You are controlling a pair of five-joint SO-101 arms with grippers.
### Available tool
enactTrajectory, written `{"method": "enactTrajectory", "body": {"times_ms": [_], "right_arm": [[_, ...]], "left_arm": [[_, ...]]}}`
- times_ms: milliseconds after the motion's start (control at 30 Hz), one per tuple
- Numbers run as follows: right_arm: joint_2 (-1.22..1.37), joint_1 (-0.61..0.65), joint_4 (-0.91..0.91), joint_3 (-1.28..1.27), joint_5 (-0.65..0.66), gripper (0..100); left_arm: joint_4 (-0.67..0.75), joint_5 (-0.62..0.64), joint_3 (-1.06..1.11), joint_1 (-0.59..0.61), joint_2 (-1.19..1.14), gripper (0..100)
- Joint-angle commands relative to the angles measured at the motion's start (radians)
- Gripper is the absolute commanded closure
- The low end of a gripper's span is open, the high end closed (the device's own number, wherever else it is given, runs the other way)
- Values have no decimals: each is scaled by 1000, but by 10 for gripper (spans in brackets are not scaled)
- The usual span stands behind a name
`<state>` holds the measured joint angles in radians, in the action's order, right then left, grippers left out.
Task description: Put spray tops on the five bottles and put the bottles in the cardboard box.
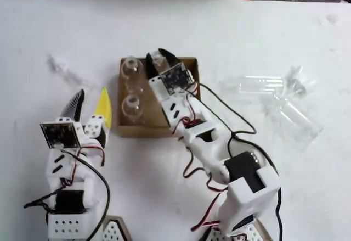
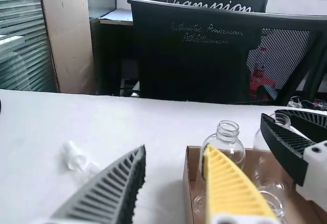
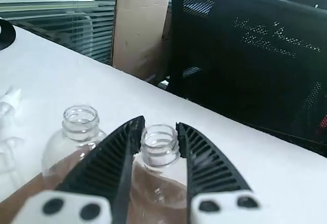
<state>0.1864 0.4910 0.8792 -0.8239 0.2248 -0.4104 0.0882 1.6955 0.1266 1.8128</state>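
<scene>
Task partway, and out of order. The box (image 1: 137,130) sits mid-frame in the high view on the white table (image 1: 230,27). Three bottles stand in it, all with open necks and no tops fitted. The upper-left bottle (image 1: 131,65) and lower-left bottle (image 1: 133,106) stand along the box's left side. The held bottle (image 3: 159,150) stands upright at the box's upper edge. The right end effector (image 3: 159,127) is closed in on its neck, one black finger against each side as far as I can tell. Two lying bottles (image 1: 258,84) rest on their sides at the right of the high view, well apart from the box. They look uncapped too, though that is hard to make out. Small clear pieces lie loose at the upper left of the table, likely spray tops (image 1: 63,68). Something small and clear also lies beside the lying bottles, too faint to name. The left end effector (image 1: 92,95) hangs at lower left, just left of the box, its black and yellow fingers spread wide with nothing between them. My reading: no bottle is capped yet. Three are boxed but need tops, so they will probably have to be capped in place or lifted out. Two are not yet in the box. All five tops remain to be fitted.
</scene>
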Motion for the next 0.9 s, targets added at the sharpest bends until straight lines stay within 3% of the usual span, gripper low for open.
{"method": "enactTrajectory", "body": {"times_ms": [0,600,667,767,867], "right_arm": [[-13,-10,24,25,-8,983],[-13,-7,19,8,-9,983],[-21,-18,22,9,-77,983],[-21,-51,4,25,-301,984],[-19,-77,-133,80,-450,984]], "left_arm": [[29,9,-5,10,8,824],[23,9,-3,-5,8,824],[23,9,-3,-5,8,824],[23,9,-3,-5,8,824],[23,9,-3,-5,8,824]]}}
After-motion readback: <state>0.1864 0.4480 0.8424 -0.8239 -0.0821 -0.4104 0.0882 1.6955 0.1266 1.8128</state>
